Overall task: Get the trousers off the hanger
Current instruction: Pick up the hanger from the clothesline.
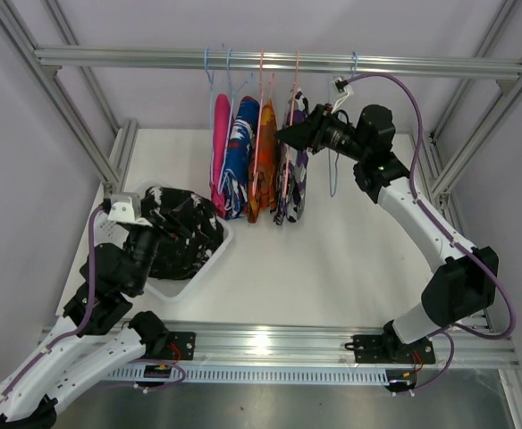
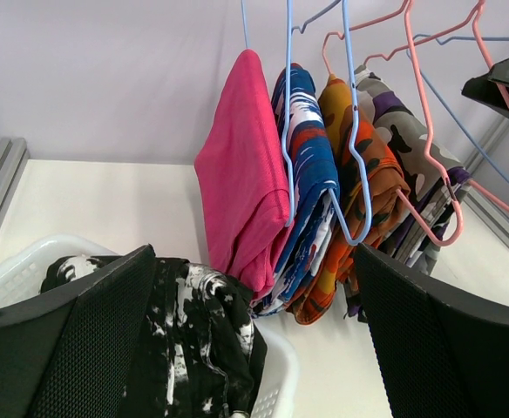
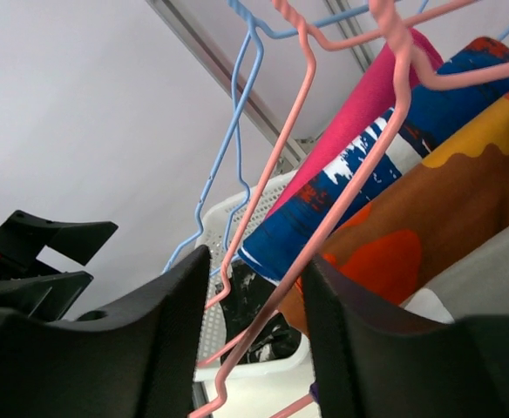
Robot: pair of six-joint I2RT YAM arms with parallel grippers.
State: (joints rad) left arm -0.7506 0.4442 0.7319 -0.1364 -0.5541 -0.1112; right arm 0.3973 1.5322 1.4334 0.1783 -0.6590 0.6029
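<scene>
Four trousers hang on wire hangers from the rail: pink (image 1: 220,152), blue-white-red patterned (image 1: 239,156), orange (image 1: 265,165) and dark purple-white patterned (image 1: 292,183). The black trousers with white specks (image 1: 182,231) lie in a white basket (image 1: 176,288). My left gripper (image 1: 154,241) is open over the basket, and its wrist view shows the black trousers (image 2: 193,331) low between the wide jaws (image 2: 254,348). My right gripper (image 1: 285,134) is open at the top of the patterned purple trousers. A pink hanger wire (image 3: 342,200) runs between its jaws (image 3: 254,340), which are not closed on it.
An empty blue hanger (image 1: 332,174) hangs on the rail right of the trousers, close to my right wrist. The aluminium frame posts stand at both sides. The basket rim (image 2: 276,383) sits just below the hanging pink trousers (image 2: 246,183).
</scene>
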